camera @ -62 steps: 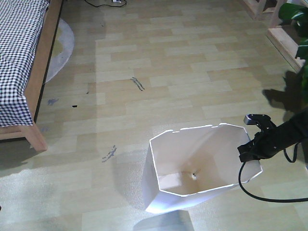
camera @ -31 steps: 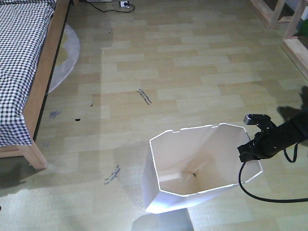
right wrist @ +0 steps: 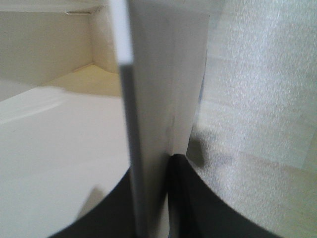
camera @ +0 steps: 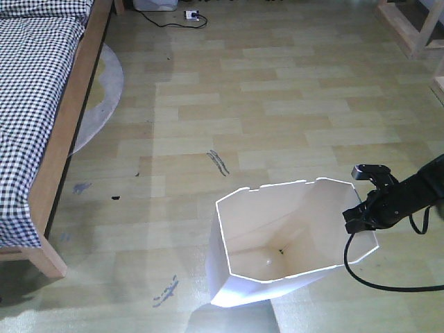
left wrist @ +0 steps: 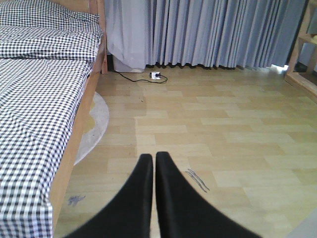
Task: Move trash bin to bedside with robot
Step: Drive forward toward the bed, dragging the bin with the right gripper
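Bin [camera: 277, 222] sits at lower centre of the front view, on pale plank floor [camera: 291, 118] marked with dark scuffs. Right gripper [camera: 361, 220] pinches the bin's thin right wall. Left gripper [left wrist: 154, 198] has its fingers pressed together, empty. Bed [camera: 41, 104] runs off the left edge, well apart from the bin, with a grey rug [camera: 104, 90] partly under it. Far back are a power strip [left wrist: 155, 75] and grey curtains [left wrist: 208, 29].

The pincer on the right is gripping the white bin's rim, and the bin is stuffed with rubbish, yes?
Not stuffed: the front-facing view shows the trash bin practically empty, with its bare bottom visible. The right pincer does grip its rim.
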Motion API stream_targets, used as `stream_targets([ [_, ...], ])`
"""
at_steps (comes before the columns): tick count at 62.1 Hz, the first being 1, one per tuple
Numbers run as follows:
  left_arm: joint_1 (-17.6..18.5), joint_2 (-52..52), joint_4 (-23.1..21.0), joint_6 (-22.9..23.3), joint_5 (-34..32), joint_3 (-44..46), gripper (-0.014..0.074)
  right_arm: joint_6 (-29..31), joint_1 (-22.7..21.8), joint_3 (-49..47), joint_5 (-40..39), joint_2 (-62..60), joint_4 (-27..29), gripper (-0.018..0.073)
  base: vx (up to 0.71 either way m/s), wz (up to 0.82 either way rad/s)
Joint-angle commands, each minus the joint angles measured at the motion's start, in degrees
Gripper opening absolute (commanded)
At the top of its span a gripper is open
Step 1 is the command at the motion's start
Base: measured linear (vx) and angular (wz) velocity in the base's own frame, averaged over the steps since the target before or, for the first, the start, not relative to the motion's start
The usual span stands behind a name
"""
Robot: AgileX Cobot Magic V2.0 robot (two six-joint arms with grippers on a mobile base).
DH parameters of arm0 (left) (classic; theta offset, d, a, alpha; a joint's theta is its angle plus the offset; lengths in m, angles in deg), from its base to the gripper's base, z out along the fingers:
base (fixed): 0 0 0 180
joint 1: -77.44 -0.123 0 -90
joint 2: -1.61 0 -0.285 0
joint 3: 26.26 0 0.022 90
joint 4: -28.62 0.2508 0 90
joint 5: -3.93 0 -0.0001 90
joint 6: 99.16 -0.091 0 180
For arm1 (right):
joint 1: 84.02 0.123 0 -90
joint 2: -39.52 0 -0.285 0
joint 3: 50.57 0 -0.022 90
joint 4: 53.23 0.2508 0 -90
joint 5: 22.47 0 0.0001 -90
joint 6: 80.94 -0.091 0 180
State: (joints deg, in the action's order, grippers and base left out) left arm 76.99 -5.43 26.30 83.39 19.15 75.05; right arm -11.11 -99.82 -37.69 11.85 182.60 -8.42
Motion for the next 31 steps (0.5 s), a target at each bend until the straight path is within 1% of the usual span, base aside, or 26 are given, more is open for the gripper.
stream_targets([
  [1, 0.0, 0.8, -0.2, 0.3, -4.0, -0.7, -0.0006, 0.1, -0.2, -1.0, 8.1, -4.5, 4.6, -0.0005, 0.31, 0.08],
  [31, 0.0, 0.8, -0.2, 0.3, -4.0, -0.7, -0.0006, 0.1, -0.2, -1.0, 8.1, -4.5, 4.6, -0.0005, 0.3, 0.05],
])
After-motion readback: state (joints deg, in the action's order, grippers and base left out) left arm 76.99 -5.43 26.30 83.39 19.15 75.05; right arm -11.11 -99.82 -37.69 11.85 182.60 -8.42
